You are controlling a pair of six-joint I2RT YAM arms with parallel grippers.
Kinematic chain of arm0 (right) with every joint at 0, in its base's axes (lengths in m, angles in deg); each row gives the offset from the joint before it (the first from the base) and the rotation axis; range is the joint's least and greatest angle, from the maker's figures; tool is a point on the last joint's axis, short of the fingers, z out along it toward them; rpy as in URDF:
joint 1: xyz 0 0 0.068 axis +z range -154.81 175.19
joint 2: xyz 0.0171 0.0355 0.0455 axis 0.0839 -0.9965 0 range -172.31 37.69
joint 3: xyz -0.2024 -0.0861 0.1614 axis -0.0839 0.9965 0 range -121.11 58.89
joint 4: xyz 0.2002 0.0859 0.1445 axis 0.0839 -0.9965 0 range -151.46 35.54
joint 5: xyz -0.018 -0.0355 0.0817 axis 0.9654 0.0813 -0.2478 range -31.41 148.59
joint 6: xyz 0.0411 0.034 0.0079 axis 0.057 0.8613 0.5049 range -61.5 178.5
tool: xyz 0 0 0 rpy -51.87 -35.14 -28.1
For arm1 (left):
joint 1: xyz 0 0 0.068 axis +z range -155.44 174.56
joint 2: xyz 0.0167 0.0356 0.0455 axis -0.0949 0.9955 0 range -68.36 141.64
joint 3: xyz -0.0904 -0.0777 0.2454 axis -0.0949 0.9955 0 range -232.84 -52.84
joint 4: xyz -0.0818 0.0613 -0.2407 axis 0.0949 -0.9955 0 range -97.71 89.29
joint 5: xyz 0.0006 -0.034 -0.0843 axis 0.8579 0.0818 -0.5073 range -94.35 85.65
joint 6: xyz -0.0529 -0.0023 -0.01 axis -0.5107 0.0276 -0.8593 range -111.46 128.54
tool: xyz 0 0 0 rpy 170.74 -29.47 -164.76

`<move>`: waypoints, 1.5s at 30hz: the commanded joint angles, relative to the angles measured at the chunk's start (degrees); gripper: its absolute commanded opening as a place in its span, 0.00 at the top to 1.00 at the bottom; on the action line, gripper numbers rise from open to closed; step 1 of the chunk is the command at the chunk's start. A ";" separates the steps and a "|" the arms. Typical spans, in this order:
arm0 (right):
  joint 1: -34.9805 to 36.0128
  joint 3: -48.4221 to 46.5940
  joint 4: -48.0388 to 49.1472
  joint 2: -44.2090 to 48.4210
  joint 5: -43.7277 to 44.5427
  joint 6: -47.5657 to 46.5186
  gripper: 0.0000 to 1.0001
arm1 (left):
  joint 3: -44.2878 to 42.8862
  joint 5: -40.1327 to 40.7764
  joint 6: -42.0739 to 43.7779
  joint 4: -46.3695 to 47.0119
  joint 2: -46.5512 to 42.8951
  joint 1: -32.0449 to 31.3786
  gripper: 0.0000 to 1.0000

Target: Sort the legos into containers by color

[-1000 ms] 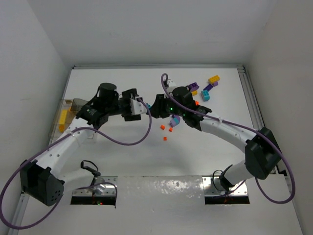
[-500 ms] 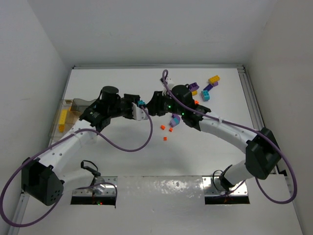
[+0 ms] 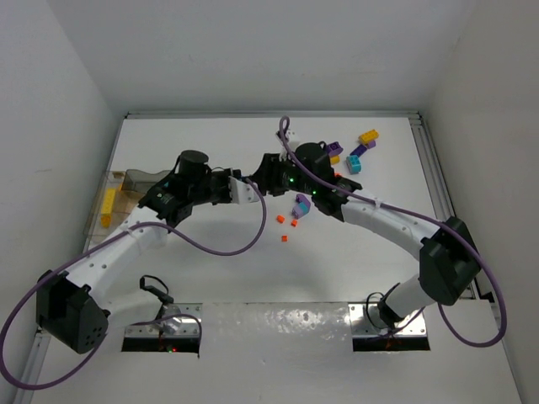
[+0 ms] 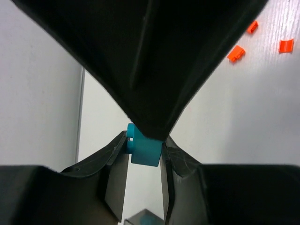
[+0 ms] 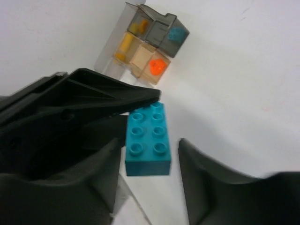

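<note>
Three pale walls (image 3: pixel 253 59) — white tabletop (image 3: pixel 337 269), scattered legos (image 3: pixel 368 136)

Jammed mid-table: left gripper (image 3: pixel 250 189) & right gripper (image 3: pixel 266 178) nose to nose w/ teal brick (image 4: pixel 144 149) btwn. Cluttered back right w/ loose bricks (image 3: pixel 358 152), orange bits (image 3: pixel 286 224) nearer. Blocked far left by tray (image 3: pixel 114 202). Wide open across table (image 3: pixel 337 269) front.

Bright even light, blurred dark foregrounds

The white table (image 3: pixel 253 278) bears loose legos (image 3: pixel 368 135) and a clear divided tray (image 3: pixel 126 179)
</note>
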 commanded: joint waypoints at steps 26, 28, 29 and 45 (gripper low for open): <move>-6.67 2.39 -14.05 7.13 22.87 -12.54 0.13 | -17.64 24.15 -90.80 -17.19 22.66 41.49 1.00; -6.67 2.04 -14.57 6.87 22.96 -12.71 0.14 | -17.11 16.35 -93.79 -14.20 24.24 45.54 1.00; -6.67 1.87 -14.84 6.78 23.13 -12.80 0.14 | -17.46 14.48 -94.15 -13.49 25.03 46.42 1.00; -6.06 -7.18 -25.12 -0.07 26.03 -11.31 0.19 | -14.74 2.69 -104.78 -1.52 32.68 52.84 1.00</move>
